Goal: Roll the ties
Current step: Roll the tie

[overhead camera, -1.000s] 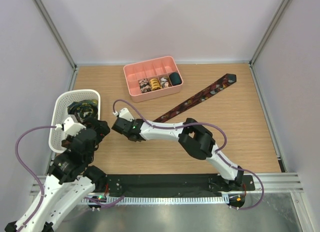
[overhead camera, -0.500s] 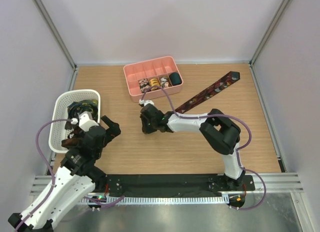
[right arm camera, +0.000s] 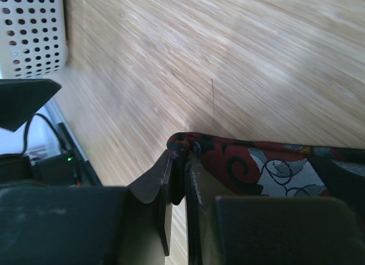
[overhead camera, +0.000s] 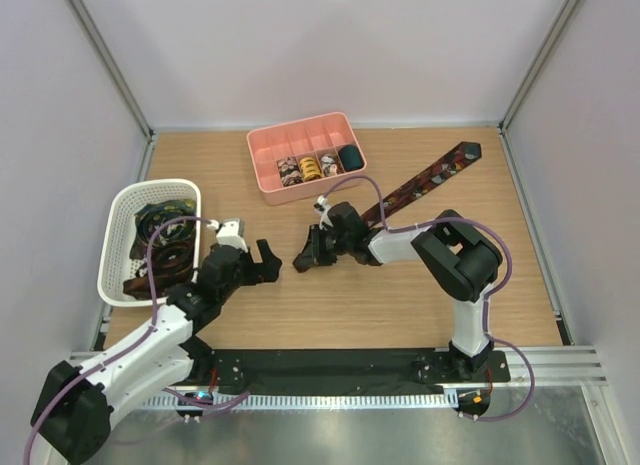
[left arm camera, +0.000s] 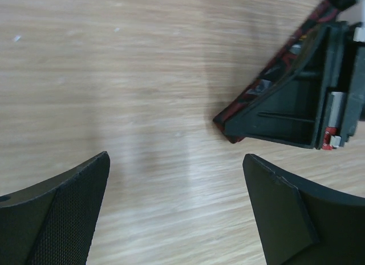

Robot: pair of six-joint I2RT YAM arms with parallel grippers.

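Table (overhead camera: 500, 285): bare wood beneath both tools, our rolling surface.
Tie (overhead camera: 420, 185): flat, trailing behind the right tool toward the far corner.
Left gripper (overhead camera: 268, 263): jaws wide, empty, facing the right tool, near it.
Right gripper (overhead camera: 301, 264): pinched narrow on the tie.
Tie end (right arm camera: 188, 142): we'd keep it clamped square, so the coil starts tight.

Wooden worktop (overhead camera: 400, 295) under me, pale grain running left to right. On the far side, a little left of the middle, the pink tray (overhead camera: 290, 145) sits flat on it, slightly skewed. Over at the left edge, the white mesh basket (overhead camera: 115, 247) rests on the wood, well apart from the tray. One tie (overhead camera: 420, 185) lies stretched out, slanting from near the far right corner in toward the middle, passing near the tray's right end.
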